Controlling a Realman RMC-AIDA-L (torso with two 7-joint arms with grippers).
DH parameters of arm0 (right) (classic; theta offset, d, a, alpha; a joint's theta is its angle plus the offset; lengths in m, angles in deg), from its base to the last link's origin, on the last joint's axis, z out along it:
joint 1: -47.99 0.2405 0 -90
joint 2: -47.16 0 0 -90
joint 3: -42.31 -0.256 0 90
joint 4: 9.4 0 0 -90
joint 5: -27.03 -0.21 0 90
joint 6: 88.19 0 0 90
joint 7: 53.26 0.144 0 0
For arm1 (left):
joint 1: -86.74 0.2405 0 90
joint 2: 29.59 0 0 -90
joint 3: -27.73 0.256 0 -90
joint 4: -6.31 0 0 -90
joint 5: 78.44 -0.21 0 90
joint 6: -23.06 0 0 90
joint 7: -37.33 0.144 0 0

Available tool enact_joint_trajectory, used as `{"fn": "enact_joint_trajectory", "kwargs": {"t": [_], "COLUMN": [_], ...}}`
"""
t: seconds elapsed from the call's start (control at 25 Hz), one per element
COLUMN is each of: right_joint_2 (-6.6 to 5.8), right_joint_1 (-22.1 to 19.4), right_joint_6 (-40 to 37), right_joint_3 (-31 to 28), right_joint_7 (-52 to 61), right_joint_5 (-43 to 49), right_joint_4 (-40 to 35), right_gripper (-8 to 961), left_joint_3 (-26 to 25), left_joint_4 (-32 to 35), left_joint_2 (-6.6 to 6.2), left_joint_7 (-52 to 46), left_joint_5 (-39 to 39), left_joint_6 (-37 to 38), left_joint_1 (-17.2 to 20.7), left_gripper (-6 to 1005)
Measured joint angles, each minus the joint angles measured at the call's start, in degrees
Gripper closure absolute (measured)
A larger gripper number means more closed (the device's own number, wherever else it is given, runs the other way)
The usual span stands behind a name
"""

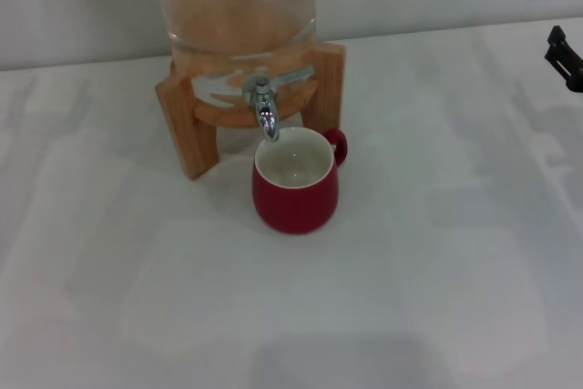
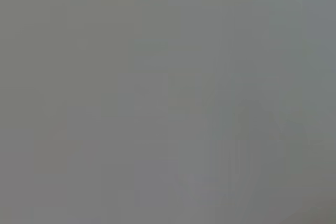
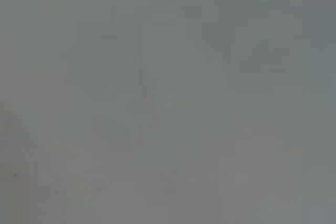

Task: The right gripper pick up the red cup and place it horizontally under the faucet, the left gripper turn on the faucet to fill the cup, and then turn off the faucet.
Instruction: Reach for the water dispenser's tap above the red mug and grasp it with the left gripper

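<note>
The red cup (image 1: 295, 194) stands upright on the white table, its white inside showing and its small handle (image 1: 338, 145) turned toward the back right. Its rim sits directly below the spout of the chrome faucet (image 1: 265, 108), whose flat lever (image 1: 293, 76) points off to the right. No stream of water shows. Only a black tip of the right gripper (image 1: 565, 56) shows at the right edge of the head view, far from the cup. The left gripper is out of view. Both wrist views show only plain grey.
The faucet is mounted on a clear glass dispenser (image 1: 235, 6) held in a wooden stand (image 1: 187, 125) at the back centre. The white table (image 1: 428, 271) stretches in front and to both sides, with a pale wall behind.
</note>
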Motion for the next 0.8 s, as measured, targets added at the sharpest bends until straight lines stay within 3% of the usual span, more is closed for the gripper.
{"fn": "enact_joint_trajectory", "kwargs": {"t": [0.24, 0.28, 0.36, 0.4, 0.44, 0.52, 0.72, 0.8], "right_joint_2": [0.0, 0.0, 0.0, -0.01, 0.0, 0.0, 0.0, 0.0], "right_joint_1": [-0.01, -0.01, -0.01, -0.02, 0.0, 0.01, 0.16, 0.27], "right_joint_6": [0.29, 0.37, 0.47, 0.48, 0.49, 0.49, 0.52, 0.57], "right_joint_3": [0.01, 0.03, 0.07, 0.07, 0.09, 0.09, 0.05, 0.1], "right_joint_7": [0.0, 0.0, 0.0, 0.0, -0.01, -0.01, -0.02, -0.03], "right_joint_5": [-0.08, -0.07, -0.07, -0.09, -0.07, -0.08, -0.07, -0.07], "right_joint_4": [0.01, -0.04, -0.07, -0.08, -0.1, -0.08, 0.21, 0.24], "right_gripper": [79, 79, 79, 80, 80, 80, 80, 80], "left_joint_3": [-2.17, -3.29, -10.57, -10.57, -15.17, -22.13, -34.89, -36.63], "left_joint_4": [13.2, 15.75, 27.61, 27.61, 33.72, 42.14, 60.26, 65.38], "left_joint_2": [-3.11, -3.65, -4.75, -4.75, -4.29, -2.09, 6.31, 8.37], "left_joint_7": [7.15, 8.26, 14.25, 14.25, 17.53, 20.52, 21.44, 21.42], "left_joint_5": [-1.53, -2.48, -8.04, -8.04, -11.99, -18.5, -35.24, -38.37], "left_joint_6": [-2.4, -3.87, -12.92, -12.92, -18.44, -26.3, -45.6, -51.79], "left_joint_1": [5.26, 6.34, 11.84, 11.84, 15.17, 20.75, 32.77, 35.49], "left_gripper": [170, 170, 169, 169, 169, 169, 169, 170]}}
